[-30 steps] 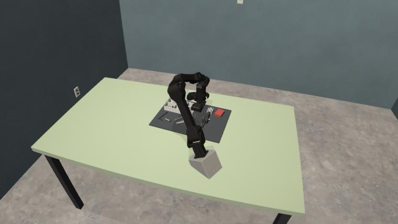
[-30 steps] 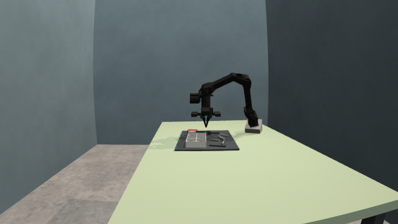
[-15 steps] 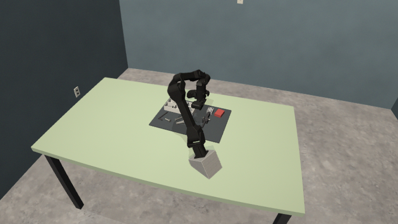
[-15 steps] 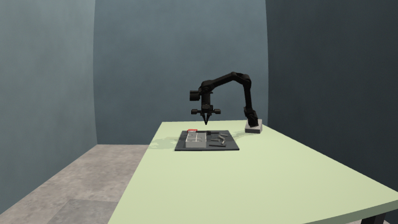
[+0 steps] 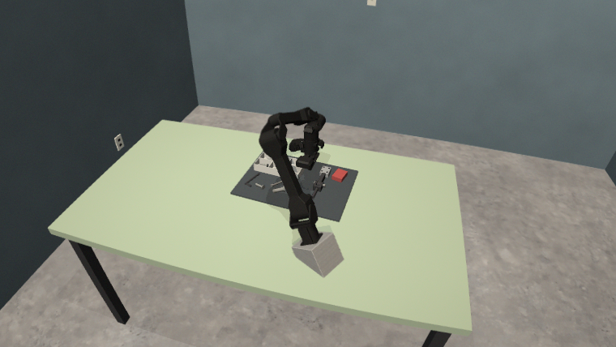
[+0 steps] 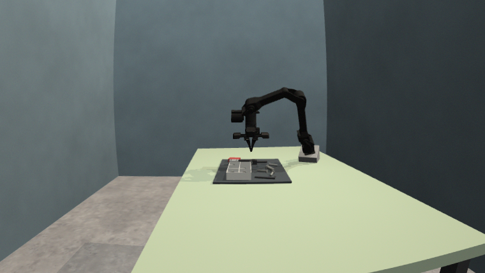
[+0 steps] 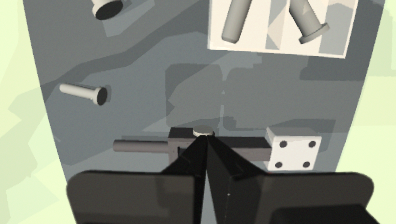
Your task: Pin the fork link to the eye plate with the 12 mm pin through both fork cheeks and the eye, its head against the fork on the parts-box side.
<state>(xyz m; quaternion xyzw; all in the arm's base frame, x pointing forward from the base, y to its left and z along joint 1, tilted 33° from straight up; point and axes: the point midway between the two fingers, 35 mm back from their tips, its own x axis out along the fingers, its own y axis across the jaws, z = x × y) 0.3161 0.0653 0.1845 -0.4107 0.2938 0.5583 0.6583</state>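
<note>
Seen from my wrist, at the left a slim loose pin (image 7: 82,92) lies on the dark mat (image 5: 335,211) (image 6: 284,180) (image 7: 135,60), apart from my claw (image 5: 307,164) (image 6: 251,150) (image 7: 205,142). Ahead of it, a thicker pin (image 7: 107,8) is partly cut off by the top edge of my view.

Nearer my fingers, the rod of the fork link (image 7: 142,146) runs out to the left from its dark fork. In the middle, at the fork, shows the pale round head of the task's pin (image 7: 203,130), just past my fingertips in that view. That head sits at the fork on the parts-box side; how far its shank reaches through both cheeks and the eye I cannot tell.

My claw is fully closed, fingertips together, with nothing in its grip, and it hangs above the mat.

Just right of my tips, a dark bar leads to the pale eye plate (image 5: 323,173) (image 7: 294,152), which has four dark holes. Ahead and to the right of my claw stands the white parts box (image 5: 265,168) (image 6: 238,175) (image 7: 275,51), with two thick pins visible in it.
</note>
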